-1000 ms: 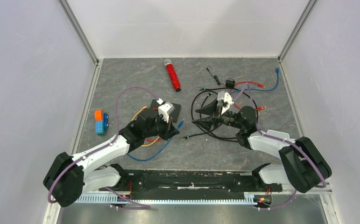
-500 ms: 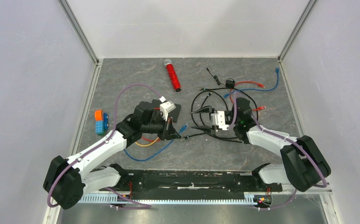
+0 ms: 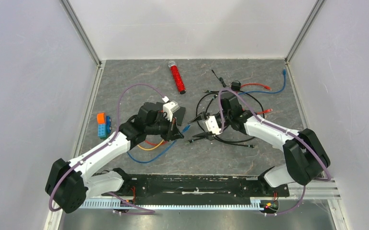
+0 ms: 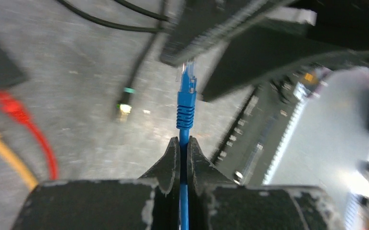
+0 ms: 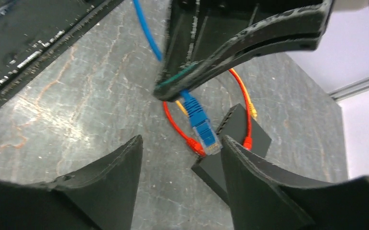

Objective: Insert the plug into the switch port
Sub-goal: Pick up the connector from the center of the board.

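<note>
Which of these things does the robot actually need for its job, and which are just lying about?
Needed: blue plug, pinched in left claw; black switch box.
Lying about: red tube; orange-and-blue block; black cable tangle; red cable; yellow cable.

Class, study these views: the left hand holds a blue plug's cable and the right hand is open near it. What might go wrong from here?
1. The left hand pinches the blue cable behind the plug, so the plug may bend aside when pushed.
2. The open right hand closely straddles the plug; closing could knock it or strike the left hand.
3. A red cable lies by the switch and might snag.
</note>
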Tool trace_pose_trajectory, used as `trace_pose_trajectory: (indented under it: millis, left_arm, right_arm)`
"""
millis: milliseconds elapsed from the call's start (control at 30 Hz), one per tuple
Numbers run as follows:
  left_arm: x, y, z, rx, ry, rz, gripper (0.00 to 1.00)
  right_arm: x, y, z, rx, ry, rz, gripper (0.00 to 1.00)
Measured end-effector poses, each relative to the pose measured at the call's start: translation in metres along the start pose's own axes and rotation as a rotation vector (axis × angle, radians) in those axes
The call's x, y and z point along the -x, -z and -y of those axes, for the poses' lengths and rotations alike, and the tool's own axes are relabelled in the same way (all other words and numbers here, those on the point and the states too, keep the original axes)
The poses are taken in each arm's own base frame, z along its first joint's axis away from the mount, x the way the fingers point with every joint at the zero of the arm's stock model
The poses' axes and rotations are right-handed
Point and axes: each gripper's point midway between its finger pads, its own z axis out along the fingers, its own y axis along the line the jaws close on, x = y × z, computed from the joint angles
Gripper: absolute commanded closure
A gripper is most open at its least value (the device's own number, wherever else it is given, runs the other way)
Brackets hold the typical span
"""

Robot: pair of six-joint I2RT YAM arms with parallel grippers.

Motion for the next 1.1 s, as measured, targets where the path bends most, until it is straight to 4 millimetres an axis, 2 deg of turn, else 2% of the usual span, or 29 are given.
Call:
trace_pose_trajectory:
  millis: [33, 67, 167, 267, 367, 433, 600, 733, 767, 800, 867, 900, 967, 1100]
  left_arm:
    - [0.004, 0.001, -0.009, 0.055, -0.015, 0.027, 0.98]
    - [0.008, 0.004, -0.015, 0.098, -0.033, 0.054, 0.98]
    - [0.021, 0.017, -0.029, 0.206, -0.098, 0.154, 0.98]
    - [0.040, 0.032, -0.034, 0.283, -0.172, 0.259, 0.98]
    - [0.063, 0.043, -0.041, 0.351, -0.222, 0.370, 0.98]
    - [0.071, 0.047, -0.045, 0.381, -0.235, 0.405, 0.98]
    - [0.072, 0.051, -0.057, 0.458, -0.267, 0.424, 0.98]
    - [0.070, 0.058, -0.065, 0.552, -0.337, 0.427, 0.98]
    - [0.072, 0.061, -0.066, 0.580, -0.361, 0.432, 0.98]
    - [0.074, 0.064, -0.068, 0.606, -0.381, 0.438, 0.98]
    - [0.078, 0.068, -0.071, 0.648, -0.414, 0.446, 0.98]
    - [0.080, 0.069, -0.072, 0.668, -0.432, 0.445, 0.98]
    - [0.081, 0.068, -0.076, 0.706, -0.465, 0.433, 0.98]
    - [0.072, 0.058, -0.083, 0.750, -0.522, 0.365, 0.98]
  right_arm:
    - [0.001, 0.000, -0.002, 0.007, -0.019, 0.005, 0.13]
    - [0.003, 0.000, -0.005, 0.012, -0.040, 0.008, 0.02]
    - [0.013, 0.002, -0.009, 0.021, -0.087, 0.035, 0.02]
    - [0.036, 0.008, -0.010, 0.014, -0.056, 0.083, 0.02]
    - [0.061, 0.013, -0.021, 0.017, -0.056, 0.139, 0.02]
    - [0.065, 0.013, -0.017, -0.025, -0.118, 0.127, 0.02]
    - [0.030, 0.023, 0.033, -0.308, -0.433, -0.030, 0.02]
    - [0.012, 0.029, 0.103, -0.470, -0.690, -0.074, 0.02]
    - [0.012, 0.030, 0.114, -0.505, -0.749, -0.067, 0.05]
    - [0.012, 0.032, 0.122, -0.536, -0.806, -0.058, 0.16]
    - [0.014, 0.033, 0.129, -0.580, -0.918, -0.027, 0.32]
    - [0.016, 0.033, 0.130, -0.592, -0.979, -0.005, 0.37]
    - [0.019, 0.029, 0.133, -0.605, -1.107, 0.054, 0.44]
    - [0.019, 0.017, 0.135, -0.607, -1.278, 0.132, 0.46]
